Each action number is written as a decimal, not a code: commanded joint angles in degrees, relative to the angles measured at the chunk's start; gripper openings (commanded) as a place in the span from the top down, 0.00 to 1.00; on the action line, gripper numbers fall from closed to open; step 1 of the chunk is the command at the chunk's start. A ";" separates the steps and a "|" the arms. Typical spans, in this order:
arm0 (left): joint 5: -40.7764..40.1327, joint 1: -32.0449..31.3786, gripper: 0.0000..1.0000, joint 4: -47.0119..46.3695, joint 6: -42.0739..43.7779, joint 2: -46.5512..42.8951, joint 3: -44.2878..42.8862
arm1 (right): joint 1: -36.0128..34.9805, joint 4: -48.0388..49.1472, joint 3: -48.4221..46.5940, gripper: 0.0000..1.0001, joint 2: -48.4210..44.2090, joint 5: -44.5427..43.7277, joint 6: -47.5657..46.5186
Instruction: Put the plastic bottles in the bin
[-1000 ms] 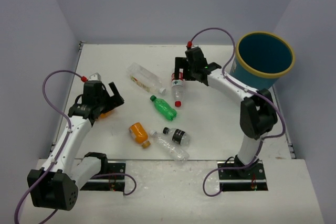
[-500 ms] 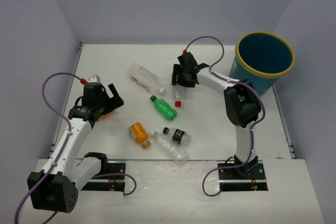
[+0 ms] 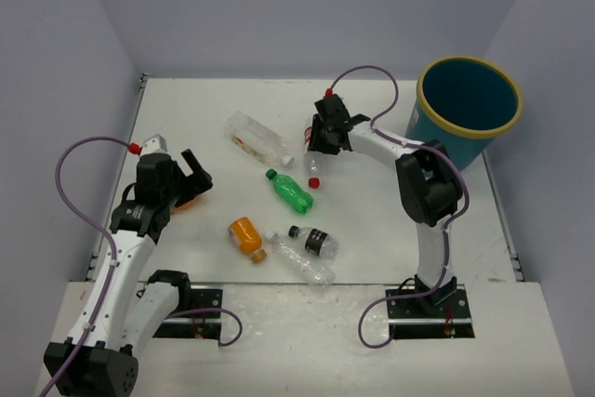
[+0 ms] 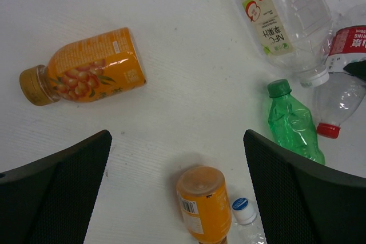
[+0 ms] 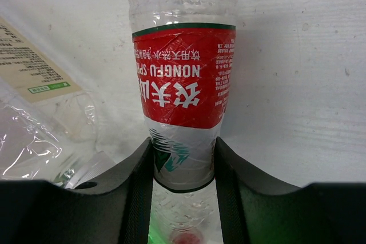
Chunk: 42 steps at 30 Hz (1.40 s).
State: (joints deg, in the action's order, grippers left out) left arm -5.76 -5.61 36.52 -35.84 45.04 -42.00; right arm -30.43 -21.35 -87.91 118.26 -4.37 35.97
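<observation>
Step in hand: picking up 1 bottle. The right claw (image 3: 321, 139) is clamping the clear red-label bottle (image 5: 183, 72) across its body just below the label, with both fingers (image 5: 140, 170) pressing into the plastic. The bottle is appearing to lie flat on the table (image 3: 204, 99), close to the far edge and about midway along it, its red cap pointing toward the near edge. I am judging that the lift is not yet underway.

Next move, as I am reading it: raising the bottle straight up, clear of the large pale-label bottle (image 3: 256, 137) lying just beside it toward the left edge. Then swinging it right to the bin (image 3: 465, 133), which is standing at the far right corner, and releasing over the mouth. The plastic is looking thin, so the grip is risking a slip if the wrist tips.

Right arm: reaching from its base toward the far edge, elbow raised, forearm angling left, wrist pitching down.

Left claw (image 4: 176, 135): fingers standing wide apart, gripping nothing, hovering above an orange bottle (image 4: 91, 67) near the left edge. The left arm is leaning forward along that edge.

Waiting mid-table: a green bottle (image 3: 290, 191), a 2nd orange bottle (image 3: 245, 234), a black-label bottle (image 3: 314, 242) and 1 plain clear bottle (image 3: 302, 264). No bottle is showing inside the bin.
</observation>
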 commanded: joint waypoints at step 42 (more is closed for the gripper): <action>-2.68 0.42 0.00 0.77 -0.11 0.40 -1.80 | 21.29 0.10 -9.99 0.01 -33.53 -45.83 -29.88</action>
State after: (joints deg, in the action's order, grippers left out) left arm -7.27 -5.61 37.95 -36.27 45.84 -42.11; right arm -9.23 -15.38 -94.55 87.96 -55.51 2.61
